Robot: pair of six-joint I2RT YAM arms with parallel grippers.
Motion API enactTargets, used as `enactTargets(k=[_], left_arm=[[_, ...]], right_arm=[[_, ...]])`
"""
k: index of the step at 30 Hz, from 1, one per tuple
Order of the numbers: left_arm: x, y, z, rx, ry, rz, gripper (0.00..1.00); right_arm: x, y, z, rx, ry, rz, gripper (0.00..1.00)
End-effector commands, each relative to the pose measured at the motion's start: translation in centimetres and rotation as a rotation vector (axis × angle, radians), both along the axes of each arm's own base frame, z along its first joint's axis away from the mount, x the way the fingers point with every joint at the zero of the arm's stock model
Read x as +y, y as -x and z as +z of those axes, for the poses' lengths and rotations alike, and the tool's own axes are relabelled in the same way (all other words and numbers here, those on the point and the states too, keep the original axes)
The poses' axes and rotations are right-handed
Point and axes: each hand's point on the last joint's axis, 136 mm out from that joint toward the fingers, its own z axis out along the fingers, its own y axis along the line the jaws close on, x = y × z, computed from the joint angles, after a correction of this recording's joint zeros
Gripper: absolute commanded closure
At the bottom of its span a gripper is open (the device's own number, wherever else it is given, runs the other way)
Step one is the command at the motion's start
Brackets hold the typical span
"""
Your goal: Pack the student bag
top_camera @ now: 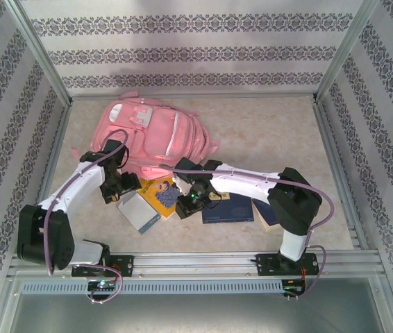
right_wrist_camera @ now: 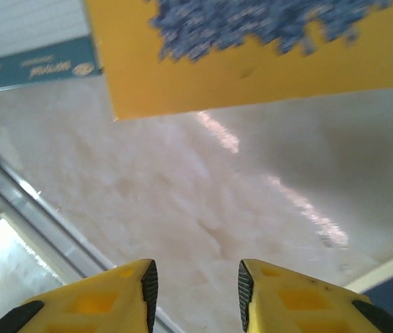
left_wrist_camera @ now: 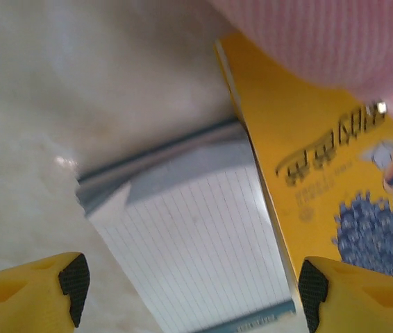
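My left gripper (left_wrist_camera: 193, 291) and right gripper (right_wrist_camera: 196, 284) gape empty, books (top_camera: 153, 189) lying unpacked at six o'clock of the student bag (top_camera: 151, 135).

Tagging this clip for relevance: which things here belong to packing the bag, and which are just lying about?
Job: backpack, yellow book, lined notepad, dark blue book, the last three probably for packing.
Just there: table, metal rail, both fixtures.

The student bag (top_camera: 151, 132) is pink, the book (left_wrist_camera: 300, 159) yellow with blue speckling, the notepad (left_wrist_camera: 196, 243) white, ruled.
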Motion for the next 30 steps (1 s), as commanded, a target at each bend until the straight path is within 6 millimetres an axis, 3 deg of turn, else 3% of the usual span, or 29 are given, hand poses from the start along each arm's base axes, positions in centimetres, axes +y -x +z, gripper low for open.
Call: enactTargets(k=[1, 6, 12, 22, 26, 30], left_arm=[[1.1, -3.5, 0.2, -0.092, -0.065, -0.045, 0.20], [0.3, -5.7, -2.1, -0.096, -0.008, -0.067, 0.21], [-0.5, -5.5, -4.0, -0.043, 0.032, -0.084, 0.22], [-1.7, -1.3, -6.6, 0.037, 0.134, -0.041, 0.22], [-1.6, 0.7, -6.4, 0.038, 0.143, -0.032, 0.22], [-2.1, 1.9, -5.3, 0.002, 0.195, 0.021, 0.21]], right_arm=[[1.4, 2.3, -0.1, 0.047, -0.046, 0.070, 0.65], [2.7, 2.8, -0.9, 0.076, -0.059, 0.067, 0.71], [4.7, 2.9, -0.9, 0.135, -0.130, 0.067, 0.74], [4.9, 2.3, -0.9, 0.137, -0.126, 0.054, 0.74], [4.7, 1.9, -0.5, 0.121, -0.129, 0.044, 0.74], [4.2, 1.6, -0.8, 0.132, -0.116, 0.015, 0.63]])
